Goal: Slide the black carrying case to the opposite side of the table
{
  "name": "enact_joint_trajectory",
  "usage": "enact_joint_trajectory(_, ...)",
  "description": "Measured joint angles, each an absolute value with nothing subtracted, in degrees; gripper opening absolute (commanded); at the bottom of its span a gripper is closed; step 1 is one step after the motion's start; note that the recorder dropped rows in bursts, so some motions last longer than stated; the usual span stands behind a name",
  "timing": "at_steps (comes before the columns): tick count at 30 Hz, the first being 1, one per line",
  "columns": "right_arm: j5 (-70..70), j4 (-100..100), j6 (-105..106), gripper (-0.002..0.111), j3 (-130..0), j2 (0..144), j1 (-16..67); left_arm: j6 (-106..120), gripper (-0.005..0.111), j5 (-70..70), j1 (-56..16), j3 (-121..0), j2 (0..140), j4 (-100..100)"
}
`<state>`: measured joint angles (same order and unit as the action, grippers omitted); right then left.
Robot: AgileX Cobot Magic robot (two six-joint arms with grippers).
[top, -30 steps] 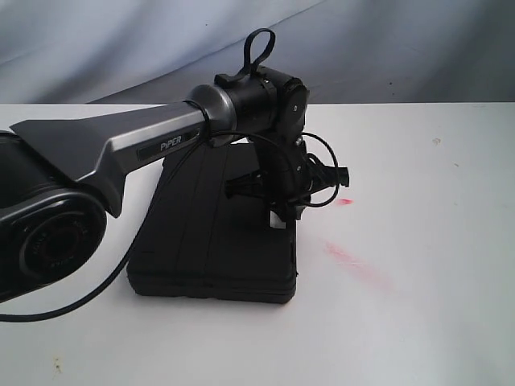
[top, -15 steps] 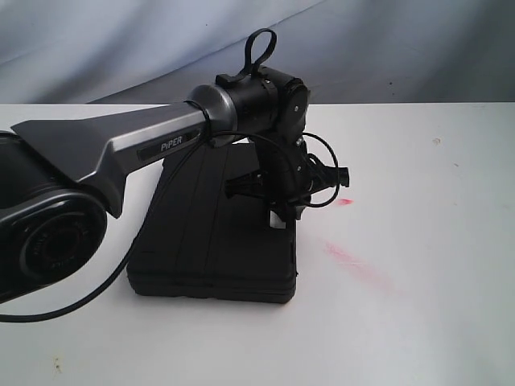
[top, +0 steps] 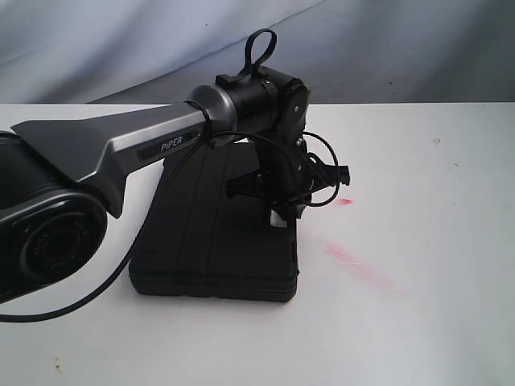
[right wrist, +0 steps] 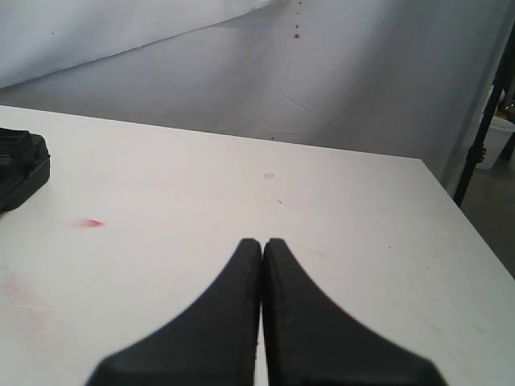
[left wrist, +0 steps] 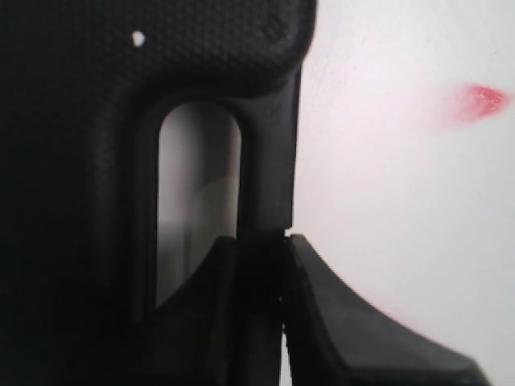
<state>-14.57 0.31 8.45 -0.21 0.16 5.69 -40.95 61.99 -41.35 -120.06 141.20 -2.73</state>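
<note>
My pincer [left wrist: 259,253] is clamped on the handle bar [left wrist: 269,161] of the black case [left wrist: 88,137]: one finger inside the slot [left wrist: 197,177], one outside. White bench [left wrist: 386,225] alongside; red smudge [left wrist: 479,100] sits apart.

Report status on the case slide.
Left pincer clamped on handle of flat matte black plastic case. Right pincer shut, empty. Wide white tabletop: only red smudges, no obstacle seen.
</note>
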Motion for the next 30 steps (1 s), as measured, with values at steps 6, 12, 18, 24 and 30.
enact_joint_trajectory(6,-14.57,0.31,8.45,0.000,-0.21,0.16,5.69,-42.43,0.000,61.76,-41.47,-120.06,141.20,-0.95)
enact_joint_trajectory(12,-14.57,0.31,8.45,0.000,-0.21,0.16,5.69,-43.74,0.000,61.76,-41.47,-120.06,141.20,0.00)
enact_joint_trajectory(18,-14.57,0.31,8.45,0.000,-0.21,0.16,5.69,-44.78,0.000,61.64,-41.47,-120.06,141.20,0.62)
enact_joint_trajectory(24,-14.57,0.31,8.45,0.000,-0.21,0.16,5.69,-45.15,0.000,61.30,-41.47,-120.06,141.20,0.87)
enact_joint_trajectory(30,-14.57,0.31,8.45,0.000,-0.21,0.16,5.69,-45.43,0.012,61.16,-41.47,-120.06,141.20,1.20)
